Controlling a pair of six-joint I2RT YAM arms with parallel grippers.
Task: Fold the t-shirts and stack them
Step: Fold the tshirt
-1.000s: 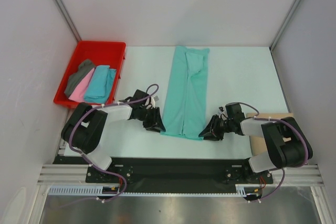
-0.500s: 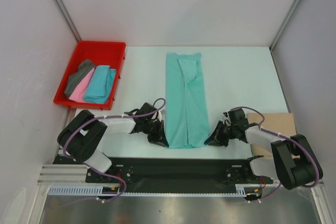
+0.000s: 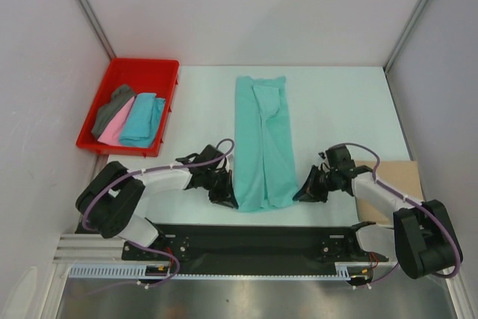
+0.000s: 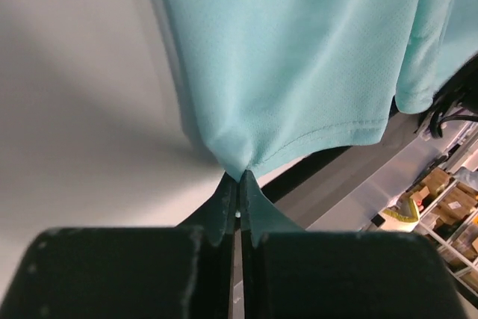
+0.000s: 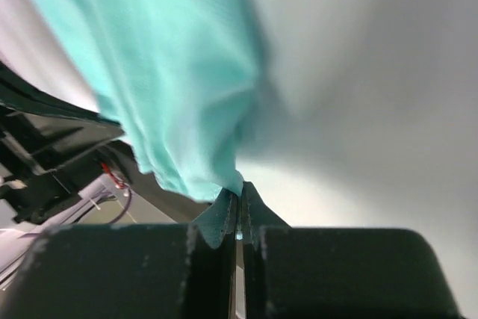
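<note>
White table (image 3: 336,102), grey walls on three sides. Mint shirt (image 3: 261,140) lies mid-table as a long narrow strip, hem end nearest the arms. Left gripper (image 3: 232,201) is pinched tight on the near left hem corner and right gripper (image 3: 300,196) on the near right one. Judged: a paired hold to carry the hem toward the far end.

Tray (image 3: 146,65), far left, holds the grey shirt (image 3: 112,110), pink shirt (image 3: 112,131) and turquoise shirt (image 3: 142,119), overlapping. Tan cardboard sheet is partly hidden by the right arm (image 3: 373,188). Cannot tell how many cloth layers each pinch caught.
</note>
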